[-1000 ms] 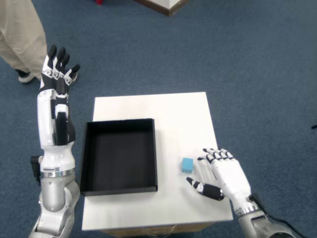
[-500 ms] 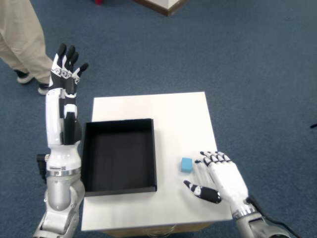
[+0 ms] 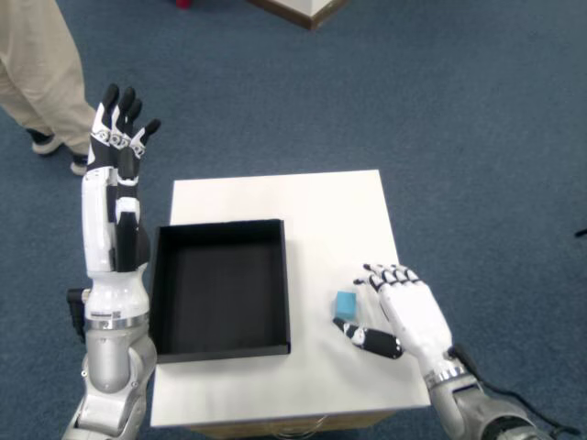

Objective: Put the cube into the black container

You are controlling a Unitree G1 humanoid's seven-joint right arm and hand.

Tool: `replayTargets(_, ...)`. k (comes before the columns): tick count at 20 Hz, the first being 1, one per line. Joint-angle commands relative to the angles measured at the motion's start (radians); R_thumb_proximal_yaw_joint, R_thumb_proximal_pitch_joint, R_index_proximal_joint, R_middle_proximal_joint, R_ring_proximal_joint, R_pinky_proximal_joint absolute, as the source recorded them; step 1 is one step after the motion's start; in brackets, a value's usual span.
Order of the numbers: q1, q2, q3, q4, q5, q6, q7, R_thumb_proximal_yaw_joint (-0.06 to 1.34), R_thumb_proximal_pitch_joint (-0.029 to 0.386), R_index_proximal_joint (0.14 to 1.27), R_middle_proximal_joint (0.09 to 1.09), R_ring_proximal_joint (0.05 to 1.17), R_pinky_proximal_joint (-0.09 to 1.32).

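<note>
Cupping cube (image 3: 346, 303), right hand (image 3: 405, 313) unclosed

No writing, label, brand, number or sign can be read anywhere in the head view. The small light-blue cube (image 3: 346, 303), the black square open container (image 3: 220, 341) and the white square table (image 3: 339, 215) all show plain, unmarked surfaces. The black-and-white patches on the right hand (image 3: 404, 312) are casing colours, not lettering.
</note>
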State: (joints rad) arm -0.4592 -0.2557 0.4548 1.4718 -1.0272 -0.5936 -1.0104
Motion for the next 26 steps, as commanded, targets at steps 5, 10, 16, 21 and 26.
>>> replayTargets(5,-0.047,-0.003,-0.019,-0.031,0.019,0.016,-0.019,0.43,-0.006,0.49,0.27,0.30,0.27)
replayTargets(10,-0.055,-0.007,-0.024,-0.029,0.021,0.014,-0.014,0.43,-0.005,0.49,0.26,0.30,0.26)
replayTargets(16,-0.054,-0.019,-0.031,-0.021,0.025,0.012,0.006,0.45,-0.005,0.50,0.26,0.29,0.24)
replayTargets(21,-0.054,-0.025,-0.038,-0.018,0.029,0.018,0.028,0.48,-0.004,0.51,0.26,0.28,0.23)
replayTargets(26,-0.039,-0.025,-0.042,-0.018,0.031,0.024,0.032,0.50,-0.003,0.51,0.26,0.27,0.22)
